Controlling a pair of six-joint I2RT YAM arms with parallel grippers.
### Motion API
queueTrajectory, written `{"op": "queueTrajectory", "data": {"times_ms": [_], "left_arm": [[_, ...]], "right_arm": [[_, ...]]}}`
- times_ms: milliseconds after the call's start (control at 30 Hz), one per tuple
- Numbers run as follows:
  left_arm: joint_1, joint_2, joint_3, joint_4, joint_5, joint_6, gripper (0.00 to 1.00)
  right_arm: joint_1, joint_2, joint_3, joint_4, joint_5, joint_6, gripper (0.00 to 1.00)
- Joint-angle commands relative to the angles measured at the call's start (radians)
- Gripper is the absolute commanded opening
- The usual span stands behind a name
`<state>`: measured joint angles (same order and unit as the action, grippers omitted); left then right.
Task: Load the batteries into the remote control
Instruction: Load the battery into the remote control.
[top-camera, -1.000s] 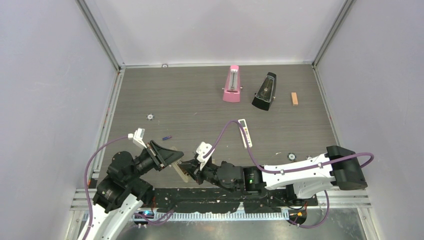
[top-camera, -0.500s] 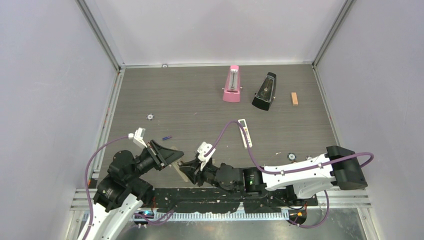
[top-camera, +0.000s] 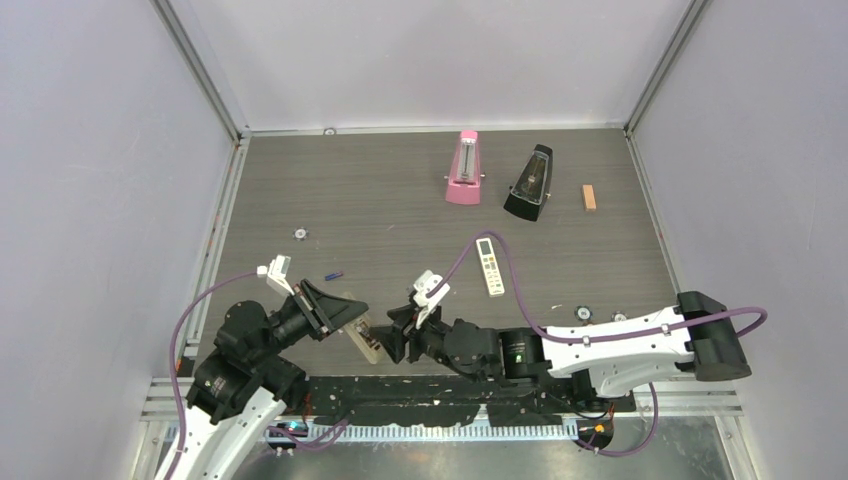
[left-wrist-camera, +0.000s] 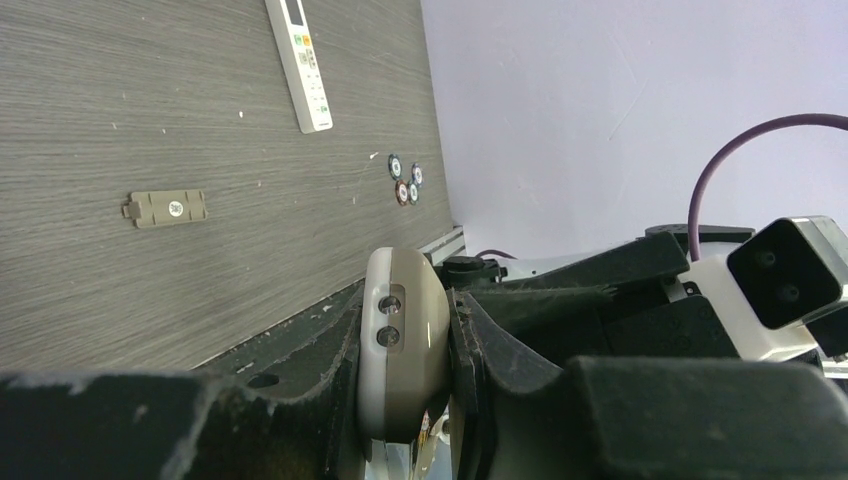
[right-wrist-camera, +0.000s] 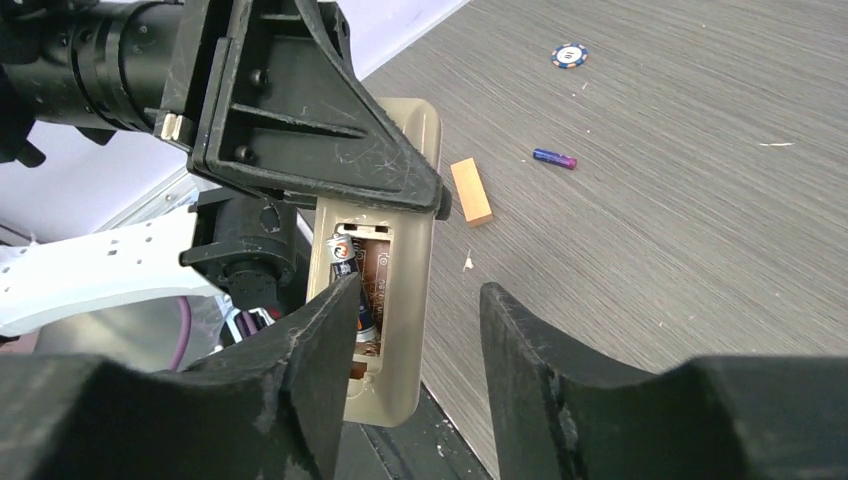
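Right end effector (right-wrist-camera: 418, 292) opening, left end effector (left-wrist-camera: 405, 345) clamping remote control (right-wrist-camera: 400, 380)

A pink metronome (top-camera: 463, 170) sits at twelve o'clock on the table (top-camera: 380, 200), with a black metronome (top-camera: 529, 183) near it at one and an orange block (top-camera: 589, 197) at two. A slim remote (top-camera: 489, 266) lies near the centre, and a chip (top-camera: 299, 234) at nine.

**Remote held up, one battery in, one on the table**

The remote control (right-wrist-camera: 412, 285) is beige on the back. Its battery slot (right-wrist-camera: 368, 265) is open. It sits tight between the fingers (right-wrist-camera: 300, 150) of the left gripper (left-wrist-camera: 403, 335). Its low end is between the spread fingers of the right gripper (right-wrist-camera: 415, 300). One battery (right-wrist-camera: 343, 250) is inside the slot, right by a right fingertip. A blue-purple battery (right-wrist-camera: 554, 158) lies flat on the table, far past all the fingers.
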<state>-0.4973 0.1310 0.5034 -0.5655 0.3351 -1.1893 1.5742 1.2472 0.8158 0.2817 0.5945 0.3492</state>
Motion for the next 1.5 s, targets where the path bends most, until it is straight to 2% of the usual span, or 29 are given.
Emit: {"op": "queueTrajectory", "data": {"times_ms": [0, 167, 467, 633, 800, 1000, 1467], "left_arm": [[0.000, -0.002, 0.029, 0.055, 0.027, 0.024, 0.00], [0.000, 0.005, 0.033, 0.046, 0.039, 0.045, 0.00], [-0.001, 0.041, 0.051, 0.068, 0.065, 0.063, 0.00], [-0.001, 0.055, 0.063, 0.067, 0.077, 0.076, 0.00], [-0.001, 0.052, 0.054, 0.077, 0.083, 0.075, 0.00], [-0.001, 0.052, 0.052, 0.082, 0.090, 0.073, 0.00], [0.000, 0.048, 0.046, 0.101, 0.110, 0.065, 0.00]], "right_arm": [[-0.005, -0.059, 0.031, -0.053, 0.024, 0.060, 0.58], [-0.008, -0.036, 0.079, -0.107, -0.046, 0.075, 0.77], [-0.024, 0.058, 0.152, -0.155, -0.081, 0.089, 0.81], [-0.049, 0.067, 0.157, -0.179, -0.076, 0.128, 0.77], [-0.079, 0.066, 0.150, -0.191, -0.127, 0.165, 0.61], [-0.087, 0.064, 0.143, -0.183, -0.151, 0.181, 0.50], [-0.116, -0.013, 0.041, -0.092, -0.183, 0.209, 0.48]]}}
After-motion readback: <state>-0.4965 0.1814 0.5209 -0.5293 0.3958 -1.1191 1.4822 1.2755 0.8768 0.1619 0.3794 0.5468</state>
